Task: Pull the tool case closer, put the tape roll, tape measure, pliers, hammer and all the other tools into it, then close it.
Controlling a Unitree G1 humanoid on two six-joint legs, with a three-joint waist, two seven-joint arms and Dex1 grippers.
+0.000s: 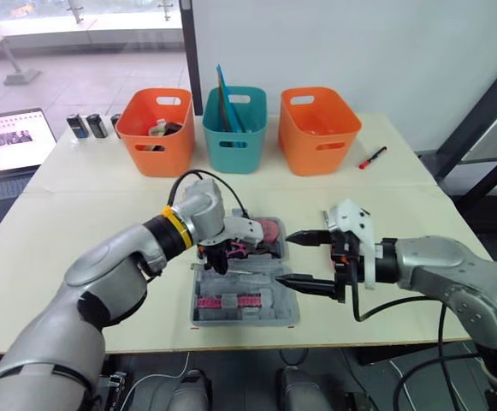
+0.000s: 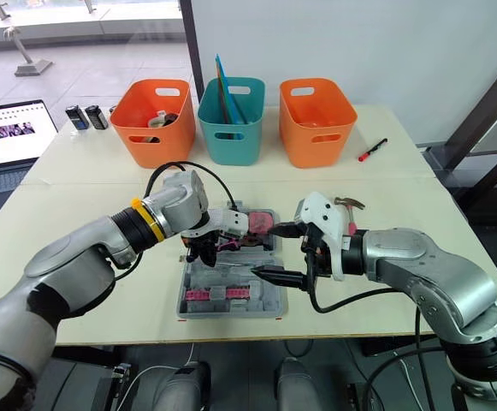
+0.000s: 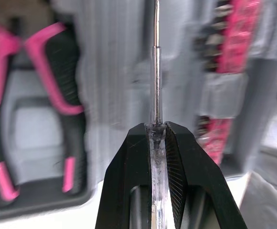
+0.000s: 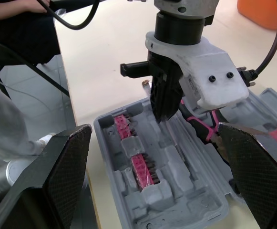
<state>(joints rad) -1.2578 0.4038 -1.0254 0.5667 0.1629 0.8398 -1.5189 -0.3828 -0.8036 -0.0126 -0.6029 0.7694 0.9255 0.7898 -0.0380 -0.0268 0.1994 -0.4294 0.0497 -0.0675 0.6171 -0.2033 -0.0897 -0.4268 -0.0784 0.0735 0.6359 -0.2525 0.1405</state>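
The grey tool case (image 1: 244, 310) lies open at the table's near middle. Pink-handled pliers (image 3: 57, 86) sit in one of its moulded slots, and rows of pink bits (image 3: 231, 47) in another. A reddish round item (image 2: 261, 224) rests in the case's far part. My left gripper (image 1: 216, 261) hovers over the case's middle, shut on a thin screwdriver (image 3: 156, 71) with a clear handle, its metal shaft pointing right over the tray. My right gripper (image 1: 285, 257) stands open just right of the case, holding nothing. A hammer (image 2: 348, 204) lies on the table behind my right gripper.
Along the back stand an orange bin (image 1: 156, 133), a teal bin (image 1: 234, 133) and another orange bin (image 1: 319, 133). A red marker (image 1: 372, 157) lies at the back right. A laptop (image 1: 8, 145) and small black cans (image 1: 88, 126) sit at the far left.
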